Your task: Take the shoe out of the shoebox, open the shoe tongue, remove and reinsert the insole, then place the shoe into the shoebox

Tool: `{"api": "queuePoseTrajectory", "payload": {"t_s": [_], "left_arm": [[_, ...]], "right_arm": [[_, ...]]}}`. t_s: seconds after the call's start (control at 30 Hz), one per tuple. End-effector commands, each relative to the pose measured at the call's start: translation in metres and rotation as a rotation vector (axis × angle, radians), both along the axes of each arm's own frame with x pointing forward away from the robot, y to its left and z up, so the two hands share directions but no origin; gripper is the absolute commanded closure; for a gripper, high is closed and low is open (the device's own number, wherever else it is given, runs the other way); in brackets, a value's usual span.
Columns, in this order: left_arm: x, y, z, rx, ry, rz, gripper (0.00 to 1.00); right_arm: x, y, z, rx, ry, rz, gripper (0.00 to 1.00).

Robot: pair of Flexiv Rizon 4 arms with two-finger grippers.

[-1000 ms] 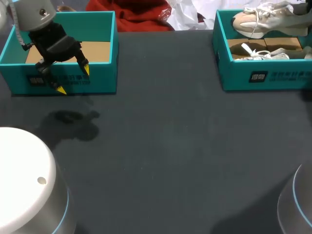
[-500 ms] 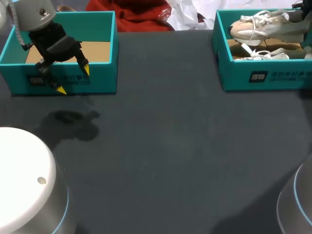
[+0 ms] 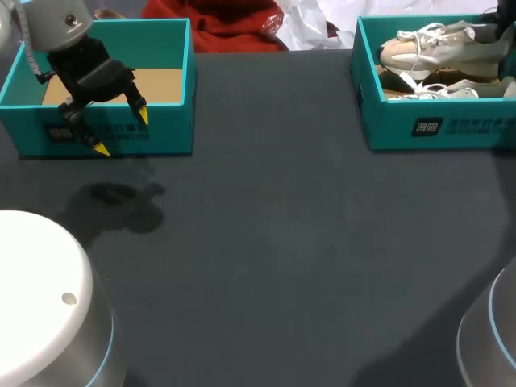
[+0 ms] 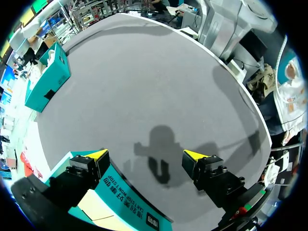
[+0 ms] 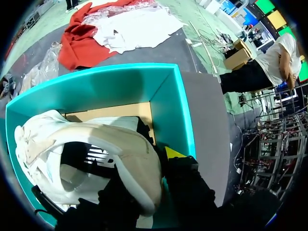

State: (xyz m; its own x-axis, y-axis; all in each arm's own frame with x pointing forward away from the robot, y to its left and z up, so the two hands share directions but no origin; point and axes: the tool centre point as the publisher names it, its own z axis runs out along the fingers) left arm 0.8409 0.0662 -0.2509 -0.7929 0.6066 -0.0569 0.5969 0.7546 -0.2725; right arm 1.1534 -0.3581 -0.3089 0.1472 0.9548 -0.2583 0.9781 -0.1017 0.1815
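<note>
- Left pincer (image 3: pixel 121 133) hangs over the near wall of a teal box (image 3: pixel 173 48) at far left — fingers wide apart, holding nothing.
- Right pincer (image 5: pixel 149 168) grips the pale shoe (image 3: pixel 435 47) by its heel, within the shoebox (image 3: pixel 451 127) at far right of the surface (image 3: pixel 282 242).

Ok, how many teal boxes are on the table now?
2. The left box sits at the table's far left edge; the right box is at the far right, with the shoe in it. No other teal box shows in any view.
</note>
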Motion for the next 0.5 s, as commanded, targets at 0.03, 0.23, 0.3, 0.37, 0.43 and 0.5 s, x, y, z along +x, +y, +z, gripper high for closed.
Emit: {"api": "queuePoseTrajectory", "payload": {"t_s": [0.03,0.23,0.3,0.37,0.43,0.5], "left_arm": [[0.000,0.000,0.000,0.002,-0.001,-0.001,0.00],[0.000,0.000,0.000,0.002,-0.001,-0.001,0.00],[0.000,0.000,0.000,0.002,-0.001,-0.001,0.00],[0.000,0.000,0.000,0.002,-0.001,-0.001,0.00],[0.000,0.000,0.000,0.002,-0.001,-0.001,0.00],[0.000,0.000,0.000,0.002,-0.001,-0.001,0.00]], "right_arm": [[0.008,-0.002,-0.008,0.001,0.009,-0.002,1.00],[0.009,-0.001,-0.018,0.004,0.022,0.012,1.00],[0.009,0.000,-0.020,0.004,0.026,0.014,1.00],[0.009,0.000,-0.022,0.005,0.027,0.016,1.00],[0.010,0.000,-0.025,0.003,0.028,0.017,1.00],[0.011,0.001,-0.026,0.000,0.034,0.016,1.00]]}}
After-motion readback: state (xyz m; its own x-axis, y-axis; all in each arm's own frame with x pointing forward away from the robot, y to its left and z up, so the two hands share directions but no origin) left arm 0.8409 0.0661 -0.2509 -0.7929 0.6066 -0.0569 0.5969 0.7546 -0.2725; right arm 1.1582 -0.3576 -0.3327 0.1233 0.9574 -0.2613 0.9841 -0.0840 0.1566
